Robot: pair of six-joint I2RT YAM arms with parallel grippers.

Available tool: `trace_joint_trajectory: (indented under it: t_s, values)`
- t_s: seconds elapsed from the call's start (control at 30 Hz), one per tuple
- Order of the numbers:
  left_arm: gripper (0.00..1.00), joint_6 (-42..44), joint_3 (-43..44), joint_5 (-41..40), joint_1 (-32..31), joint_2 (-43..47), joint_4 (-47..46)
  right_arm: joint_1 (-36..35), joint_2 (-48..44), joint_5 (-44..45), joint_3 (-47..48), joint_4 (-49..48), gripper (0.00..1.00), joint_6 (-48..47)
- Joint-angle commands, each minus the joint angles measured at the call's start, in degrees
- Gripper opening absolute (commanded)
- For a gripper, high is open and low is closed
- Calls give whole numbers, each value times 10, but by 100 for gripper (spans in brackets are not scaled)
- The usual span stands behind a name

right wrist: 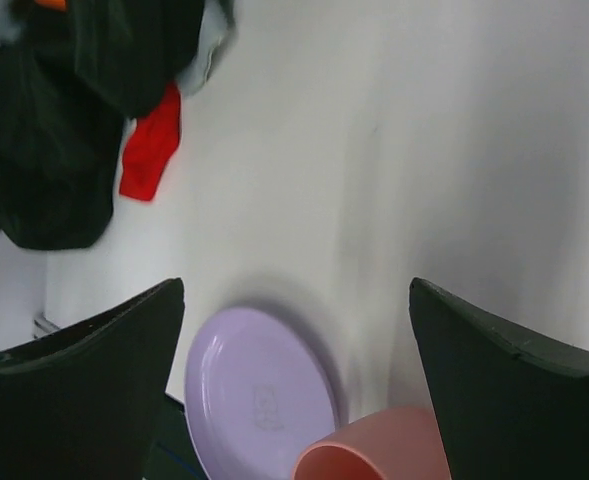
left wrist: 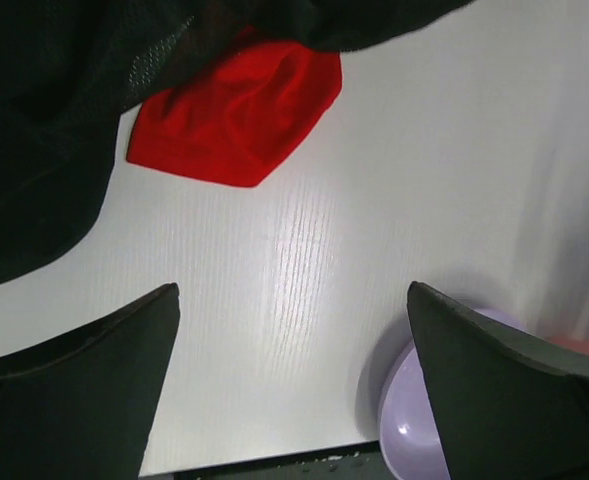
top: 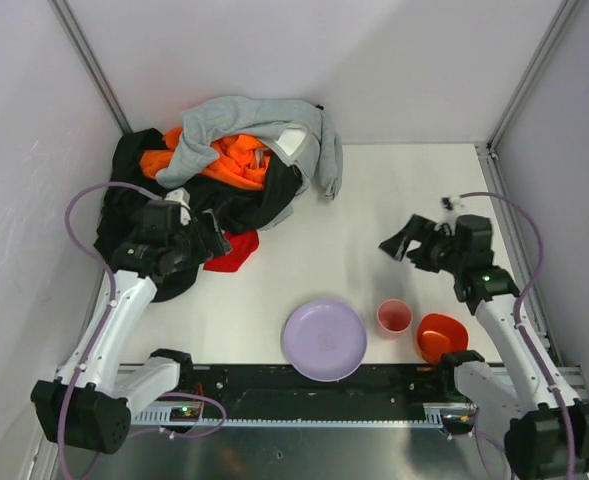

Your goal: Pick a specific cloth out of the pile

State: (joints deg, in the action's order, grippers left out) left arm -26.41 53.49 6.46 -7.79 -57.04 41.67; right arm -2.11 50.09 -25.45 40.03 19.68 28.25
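Small bright red soft cloth (left wrist: 236, 118), edge under black garment (left wrist: 44, 120) at six o'clock of pile (top: 224, 165); spread fingers (left wrist: 84, 400) of left gripper (left wrist: 294, 300) could snag both.

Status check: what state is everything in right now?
red cloth: on table, one edge under black garment, ungripped.
pile: heaped, gray sweatshirt topmost.
left tool: open, empty, red cloth ahead.
right tool: open, empty.
purple plate: empty.
pink cup: upright.
orange bowl: upright, empty.
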Motion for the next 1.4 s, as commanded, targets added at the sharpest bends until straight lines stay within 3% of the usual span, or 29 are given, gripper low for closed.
trace_joint_trajectory:
  t_s: [0.0,0.13,0.33,0.67,0.93,1.17,1.37]
  values:
    - [100,18,48,-97,-75,-16,61,-142,6,144,27,14,99,9]
    - [100,3,71,-205,-163,-37,103,-248,25,216,26,12,99,27]
    - [100,-26,66,-270,-222,-42,123,-302,33,252,26,20,99,42]
    - [100,-44,53,-300,-224,-50,122,-306,23,273,27,36,99,39]
    - [100,-38,70,-319,-223,-115,108,-305,32,272,27,24,99,29]
    - [100,9,140,-326,-224,-218,76,-282,44,247,27,7,99,21]
    - [100,54,250,-319,-225,-318,55,-251,49,215,27,-6,99,11]
